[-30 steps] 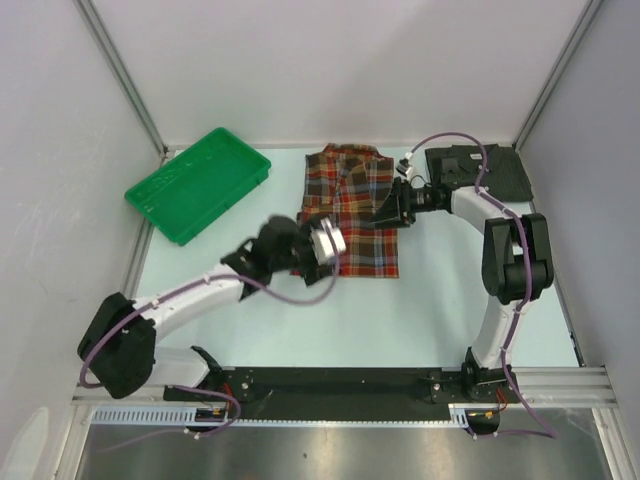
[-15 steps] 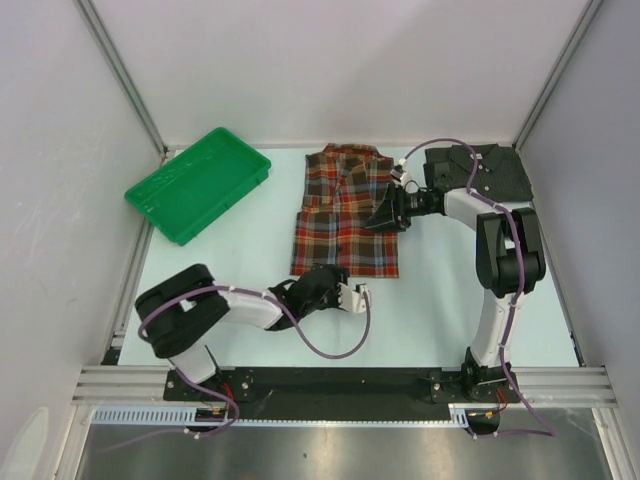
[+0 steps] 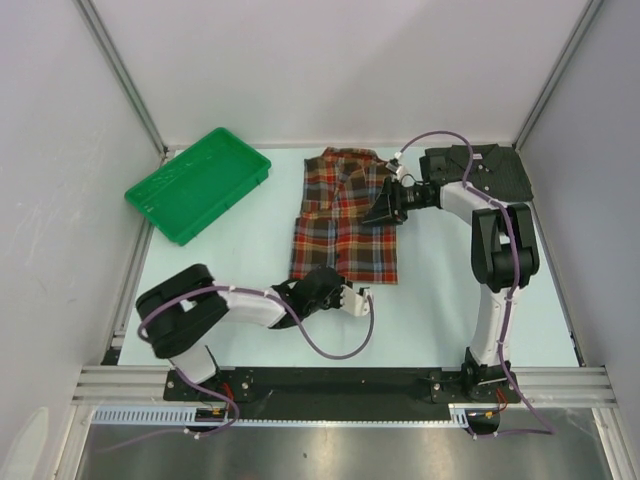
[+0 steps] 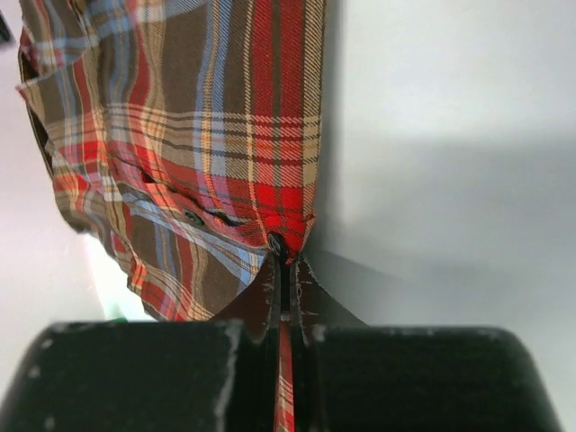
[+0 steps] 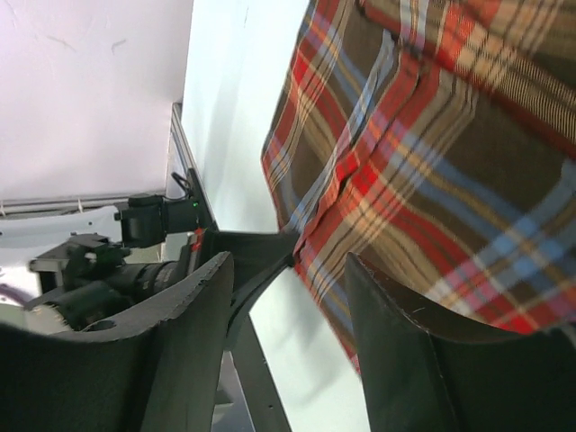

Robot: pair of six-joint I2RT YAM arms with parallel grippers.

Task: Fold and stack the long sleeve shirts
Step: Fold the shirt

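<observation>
Plaid shirt (image 3: 345, 215) is laid flat at the centre of the bench (image 3: 440, 290), collar at the far side, hem at the near side, and the sleeves look already tucked in. The grey shirt (image 3: 495, 170) is seen as a compact bundle in the far right corner, apart from the plaid one, so it is judged to be folded or nearly so, and stacking is not yet done. The step in hand is judged to be a pull on the plaid shirt, with the near hem taken for drawing toward the near side of the bench. The left end effector (image 4: 283, 270) is clenched on the hem near its middle, and in the left wrist view a thin strip of plaid cloth is seen pinched between the closed jaws. The right end effector (image 5: 288, 270) is held over the shirt's right edge about mid-length with its jaws apart. No cloth is seen caught between them, and whether the cloth is pressed down cannot be told. The next move calls for the hem to be drawn further toward the near side, away from the collar, with the shirt kept flat. Both layers should be kept in the pinch so the front placket is not peeled open. The green tray (image 3: 195, 185) at far left is not involved.
</observation>
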